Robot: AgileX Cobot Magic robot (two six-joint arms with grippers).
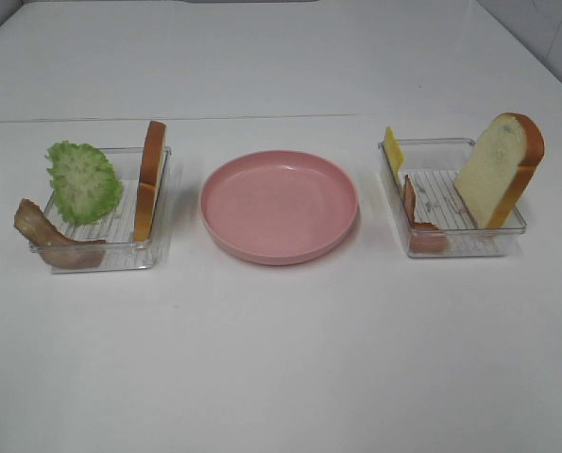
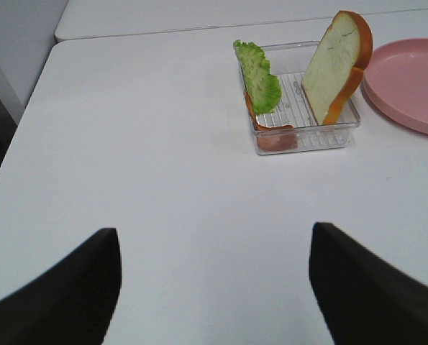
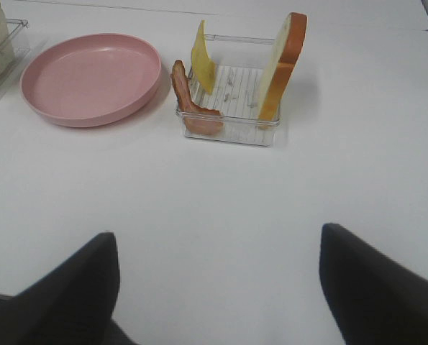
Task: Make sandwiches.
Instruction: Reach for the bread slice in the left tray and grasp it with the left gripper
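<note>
Table (image 1: 281,359): white; we see it carrying two clear trays with a plate between them.
Left claw (image 2: 212,230): we see its two dark fingers spread wide and holding nothing. It hangs over bare table, well apart from the left tray.
Left tray (image 1: 120,257): clear plastic, at 9 o'clock from the plate and just beside it.
Left bacon strip (image 1: 49,238): reddish-brown, draped over the left tray's 8 o'clock corner, with one end outside the rim.
Lettuce (image 1: 84,181): a green leaf on edge at the left tray's 10 o'clock side, rising above the rim.
Left bread slice (image 1: 149,179): white with an orange-brown crust, on edge along the left tray's 3 o'clock wall.
Plate (image 1: 279,204): round and pink, in the middle of the table.
Right tray (image 1: 469,243): clear plastic, at 3 o'clock from the plate and near it.
Cheese (image 1: 393,151): a yellow slice, upright at the right tray's 10 o'clock corner.
Right bacon strip (image 1: 415,215): runs along the right tray's 9 o'clock wall, down to its 7 o'clock corner.
Right bread slice (image 1: 498,170): stands tilted at the right tray's 3 o'clock side, reaching well above the rim.
Right claw (image 3: 217,233): we see its fingers spread wide and gripping nothing, over bare table, well apart from the right tray.
Sandwiches: we find the parts split between the two trays, not yet stacked.
</note>
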